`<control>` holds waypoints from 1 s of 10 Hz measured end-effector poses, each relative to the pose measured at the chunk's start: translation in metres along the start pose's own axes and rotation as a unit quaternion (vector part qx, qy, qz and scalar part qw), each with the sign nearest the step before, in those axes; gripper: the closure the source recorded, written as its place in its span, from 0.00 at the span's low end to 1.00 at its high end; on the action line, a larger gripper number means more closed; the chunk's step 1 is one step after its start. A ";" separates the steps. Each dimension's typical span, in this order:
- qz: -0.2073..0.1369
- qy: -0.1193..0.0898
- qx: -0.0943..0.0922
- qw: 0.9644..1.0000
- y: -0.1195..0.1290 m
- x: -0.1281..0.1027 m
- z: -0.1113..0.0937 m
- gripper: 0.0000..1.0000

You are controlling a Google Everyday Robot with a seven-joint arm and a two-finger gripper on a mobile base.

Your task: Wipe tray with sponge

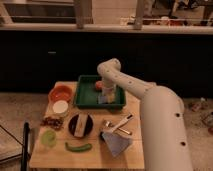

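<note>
The dark green tray (85, 95) sits at the back of the wooden table. My gripper (106, 96) points down into the tray's right half, near its front rim. It is shut on the pale bluish-grey sponge (103, 99), which rests on the tray floor. A small orange ball (99, 85) lies in the tray just behind and left of the gripper. My white arm (150, 100) reaches in from the right.
Left of the tray stand an orange bowl (61, 92) and a white bowl (60, 106). In front are a round black plate (80, 124), utensils (120, 125), a grey-blue folded cloth (116, 142), a green cup (48, 137) and a green vegetable (78, 146).
</note>
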 end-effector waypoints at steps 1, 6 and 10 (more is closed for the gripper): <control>0.010 0.004 0.003 1.000 -0.002 0.007 -0.002 0.94; 0.033 0.012 0.014 0.999 -0.031 0.012 0.000 0.94; -0.019 -0.018 0.005 1.000 -0.025 -0.035 0.008 0.94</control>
